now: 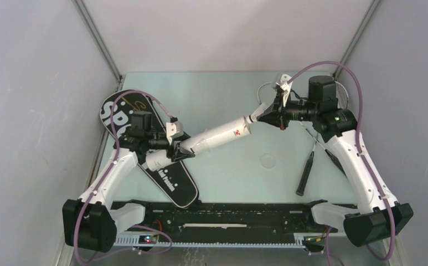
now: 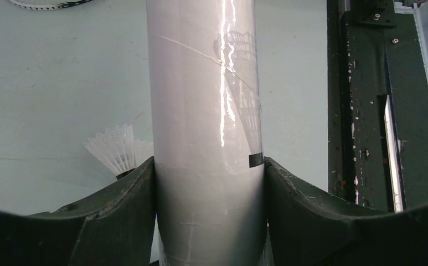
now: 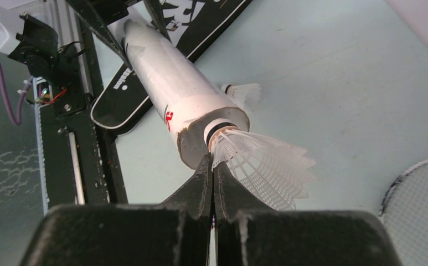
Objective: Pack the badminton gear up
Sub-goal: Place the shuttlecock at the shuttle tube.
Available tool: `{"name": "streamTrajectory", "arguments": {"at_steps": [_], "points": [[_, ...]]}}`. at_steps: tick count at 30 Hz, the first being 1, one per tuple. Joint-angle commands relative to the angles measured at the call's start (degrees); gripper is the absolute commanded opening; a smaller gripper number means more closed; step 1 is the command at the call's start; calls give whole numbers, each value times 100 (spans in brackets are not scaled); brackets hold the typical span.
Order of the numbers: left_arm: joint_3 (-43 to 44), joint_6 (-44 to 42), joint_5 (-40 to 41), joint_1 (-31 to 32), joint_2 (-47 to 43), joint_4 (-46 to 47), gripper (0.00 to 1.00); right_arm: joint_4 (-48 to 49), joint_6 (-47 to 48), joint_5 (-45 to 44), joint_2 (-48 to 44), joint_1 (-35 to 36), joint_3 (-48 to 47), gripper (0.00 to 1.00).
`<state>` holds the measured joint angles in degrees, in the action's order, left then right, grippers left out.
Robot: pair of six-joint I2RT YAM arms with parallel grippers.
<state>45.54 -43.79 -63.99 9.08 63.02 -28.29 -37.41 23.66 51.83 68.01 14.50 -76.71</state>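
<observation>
Pale green desk (image 1: 222, 94): one black racquet-shaped bag (image 1: 173, 183), one white shuttlecock (image 3: 245, 93) lying flat. One long white tube (image 1: 222, 136), raised, runs near-left to far-right, with a second shuttlecock (image 3: 261, 166) in its far-right mouth. Left gripper (image 1: 177, 151) clamps tube; right gripper (image 3: 212, 166) closed.

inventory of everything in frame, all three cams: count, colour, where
tube: one, white, spanning aslant between the two arms
shuttlecocks: two seen, white; one head-first at the tube's open end, one on the table beside the tube
bag: one, black with white lettering, left side of the table, under the left arm
racquets: two black handles clear, right of centre; a strung head shows by the right arm
table: one, pale green
rail: one, black, near edge
cables: two, purple, one along each arm
left fingers: black, closed on the tube's near end
right fingers: black, shut on the skirt of the shuttlecock at the tube's open end
</observation>
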Motion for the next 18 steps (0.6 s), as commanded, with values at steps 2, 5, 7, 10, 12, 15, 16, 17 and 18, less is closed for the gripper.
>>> {"name": "streamTrajectory", "arguments": {"at_steps": [2,5,7,10,12,15,16,17,18], "points": [[367,-166,-376,41,-45,34,40,78,-46,170,-79,102,200,0],[383,-157,-422,41,-45,32,40,125,-62,177,-107,64,281,0],[394,-149,-466,41,-38,32,40,133,-82,274,-89,72,313,0],[411,-118,-554,42,5,33,40,207,-184,536,-20,123,380,0],[425,-91,-602,41,32,34,40,301,-253,626,41,208,480,0],[447,-48,-641,50,60,33,40,398,-290,611,147,382,554,0],[459,-36,-648,50,61,39,40,438,-326,659,188,423,574,0],[464,-33,-650,50,61,40,40,470,-359,730,227,456,577,1],[458,-30,-653,50,56,41,40,498,-376,829,276,484,573,3]]}}
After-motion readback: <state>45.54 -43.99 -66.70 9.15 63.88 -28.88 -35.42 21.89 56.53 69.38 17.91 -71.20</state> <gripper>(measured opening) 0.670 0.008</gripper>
